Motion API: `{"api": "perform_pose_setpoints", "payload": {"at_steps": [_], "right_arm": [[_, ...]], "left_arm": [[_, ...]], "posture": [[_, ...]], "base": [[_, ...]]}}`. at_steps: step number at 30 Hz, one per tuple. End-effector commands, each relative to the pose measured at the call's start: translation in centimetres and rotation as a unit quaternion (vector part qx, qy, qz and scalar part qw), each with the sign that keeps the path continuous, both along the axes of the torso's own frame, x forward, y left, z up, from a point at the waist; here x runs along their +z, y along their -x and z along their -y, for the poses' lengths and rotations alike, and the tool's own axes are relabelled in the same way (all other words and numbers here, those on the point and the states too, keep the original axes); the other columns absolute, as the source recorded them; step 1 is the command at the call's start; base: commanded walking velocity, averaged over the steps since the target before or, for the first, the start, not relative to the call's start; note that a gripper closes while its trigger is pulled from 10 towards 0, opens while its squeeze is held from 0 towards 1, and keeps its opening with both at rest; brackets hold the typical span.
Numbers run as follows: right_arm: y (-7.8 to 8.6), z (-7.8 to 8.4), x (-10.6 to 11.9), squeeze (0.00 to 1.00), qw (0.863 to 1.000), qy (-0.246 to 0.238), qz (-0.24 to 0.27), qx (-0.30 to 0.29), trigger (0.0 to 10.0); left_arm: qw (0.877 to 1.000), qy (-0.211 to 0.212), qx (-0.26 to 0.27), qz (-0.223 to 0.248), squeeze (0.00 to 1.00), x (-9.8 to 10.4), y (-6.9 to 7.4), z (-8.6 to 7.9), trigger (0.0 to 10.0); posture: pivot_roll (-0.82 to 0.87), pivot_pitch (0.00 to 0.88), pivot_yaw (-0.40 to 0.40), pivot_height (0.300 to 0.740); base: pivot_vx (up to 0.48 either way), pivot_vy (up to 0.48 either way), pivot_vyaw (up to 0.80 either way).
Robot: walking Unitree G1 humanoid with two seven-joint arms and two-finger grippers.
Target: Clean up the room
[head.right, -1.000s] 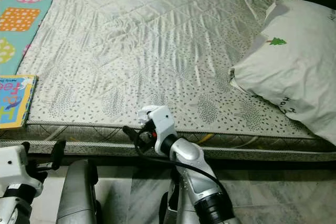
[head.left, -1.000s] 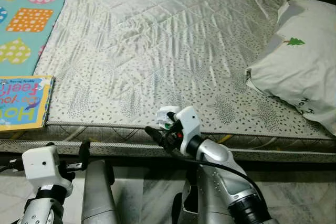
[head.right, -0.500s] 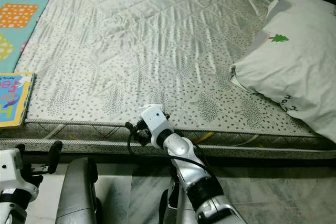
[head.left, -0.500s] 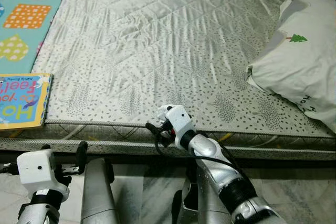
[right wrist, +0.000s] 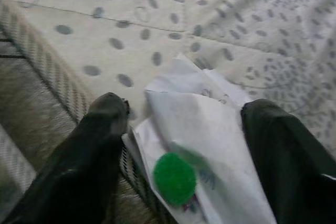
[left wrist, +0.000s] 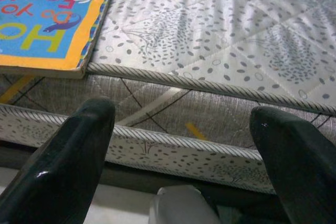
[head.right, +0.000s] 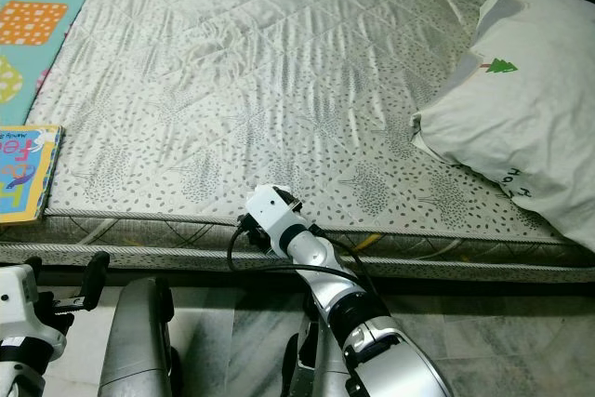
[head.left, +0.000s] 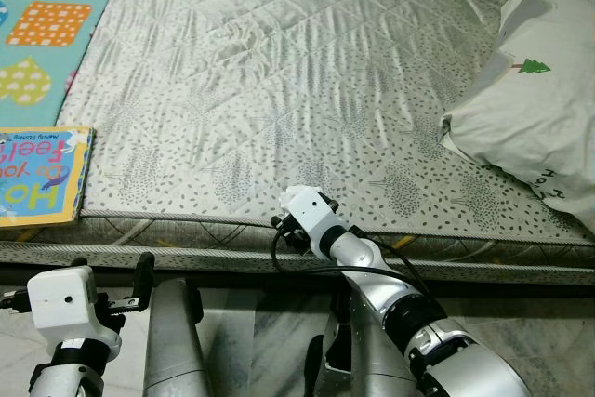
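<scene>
A wide mattress (head.left: 307,81) in a pale quilted cover printed with grey leafy trees lies low over a marbled tile floor (head.left: 251,341); its near edge has striped piping and a patterned side band. Along its far left side lies a teal play mat (head.left: 42,16) with coloured patches.

On the mattress there are 1 pillow, 1 book and 1 small white paper item. The pillow (head.left: 535,99) sits at the right side, off-white, with a small green tree printed on it and a few dark letters near its lower edge, too small to read. The book (head.left: 42,174) lies flat at the left near edge, yellow-bordered and blue; its large letters read partly as "Ho", "you" and "feel", with a small line of print along the far edge that cannot be made out.

The right gripper (right wrist: 184,145) is at the near edge of the mattress, its 2 fingers spread apart on either side of the white paper item (right wrist: 202,129), which carries a round green spot and rests on the edge piping. The left gripper (left wrist: 184,145) hangs low in front of the mattress side, below the book, fingers wide apart and holding nothing.
</scene>
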State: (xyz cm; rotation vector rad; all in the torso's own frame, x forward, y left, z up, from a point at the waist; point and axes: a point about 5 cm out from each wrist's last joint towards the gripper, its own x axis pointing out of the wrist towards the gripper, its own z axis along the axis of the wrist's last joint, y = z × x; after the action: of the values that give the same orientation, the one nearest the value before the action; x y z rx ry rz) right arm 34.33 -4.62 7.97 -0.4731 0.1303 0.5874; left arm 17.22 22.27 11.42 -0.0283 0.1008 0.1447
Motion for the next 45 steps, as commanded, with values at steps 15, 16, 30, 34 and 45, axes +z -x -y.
{"api": "perform_pose_setpoints", "payload": {"at_steps": [15, 16, 30, 34, 45], "right_arm": [[-0.8, 2.7, -0.8, 0.0, 0.996, 0.04, -0.018, -0.073, 0.0], [-0.8, 2.6, -0.8, 0.0, 0.996, 0.039, -0.018, -0.072, 0.0], [-0.9, 2.5, -0.7, 0.0, 0.997, 0.04, -0.019, -0.068, 0.0], [-0.9, 2.5, -0.6, 0.0, 0.997, 0.04, -0.019, -0.067, 0.0], [-1.3, 2.8, 0.1, 0.0, 0.992, -0.071, -0.061, -0.089, 0.0]], "left_arm": [[0.997, 0.029, -0.064, 0.018, 0.0, 0.3, -0.7, 1.7, 10.0], [0.997, 0.03, -0.072, 0.019, 0.0, 0.4, -0.8, 2.0, 10.0], [0.995, 0.034, -0.094, 0.028, 0.0, 0.4, -1.4, 2.7, 10.0], [0.993, 0.03, -0.107, 0.034, 0.0, 0.5, -1.6, 3.1, 10.0], [0.993, 0.03, -0.106, 0.038, 0.0, 0.2, -2.1, 3.3, 10.0]], "posture": [[0.23, 0.297, -0.138, 0.544], [0.23, 0.295, -0.139, 0.544], [0.22, 0.277, -0.15, 0.544], [0.21, 0.272, -0.153, 0.544], [0.18, 0.242, -0.152, 0.544]], "base": [[0.0, 0.0, 0.0], [0.0, 0.0, 0.0], [0.0, 0.0, 0.0], [0.0, 0.0, 0.0], [0.0, 0.0, 0.0]]}}
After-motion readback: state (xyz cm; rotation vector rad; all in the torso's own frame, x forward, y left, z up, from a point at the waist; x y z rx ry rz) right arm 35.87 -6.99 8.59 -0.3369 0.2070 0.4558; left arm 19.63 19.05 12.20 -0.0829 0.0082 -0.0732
